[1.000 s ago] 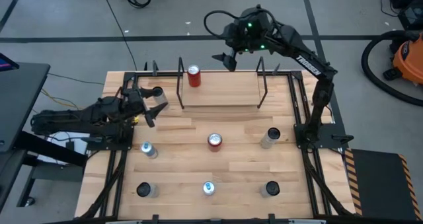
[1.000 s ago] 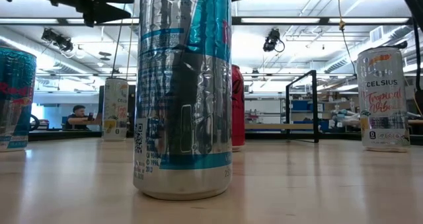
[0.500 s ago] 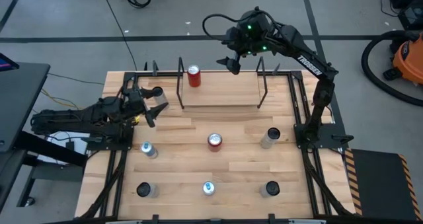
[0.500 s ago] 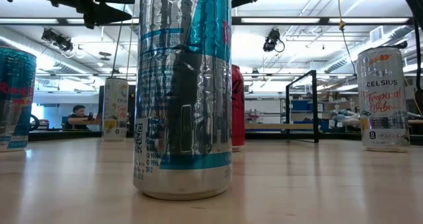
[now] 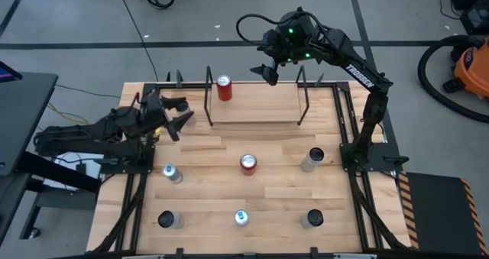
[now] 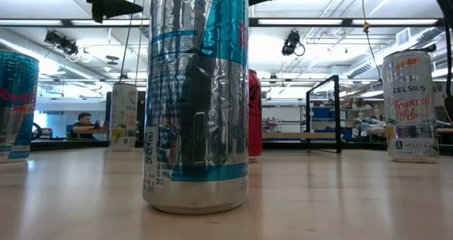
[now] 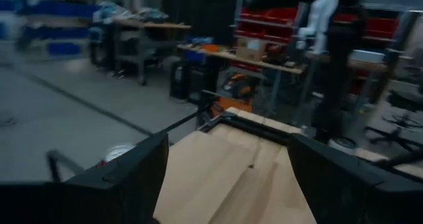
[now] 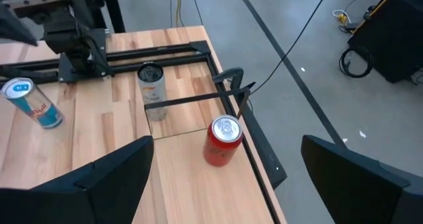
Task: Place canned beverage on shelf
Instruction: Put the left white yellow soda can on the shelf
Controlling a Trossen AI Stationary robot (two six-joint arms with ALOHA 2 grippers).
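The shelf [image 5: 256,106] is a light wood board between thin black rods at the table's far middle. A red can [image 5: 224,87] stands upright on the board's far left corner; it also shows in the right wrist view [image 8: 221,141]. My right gripper [image 5: 267,72] is open and empty, high above the shelf's far edge, to the right of the red can. My left gripper [image 5: 180,111] is open and empty, raised off the table just left of the shelf. A silver can [image 8: 152,85] stands on the table by the shelf's left rods.
Several more cans stand upright on the table: a red one [image 5: 248,163] in the middle, a silver one [image 5: 312,159] to the right, a blue one [image 5: 170,173] to the left, and three along the near edge [image 5: 241,217]. Black rails run along both table sides.
My left gripper has risen slightly, staying open. My right gripper has shifted a little toward the table's right edge above the shelf's far edge, still open. The cans have not moved.
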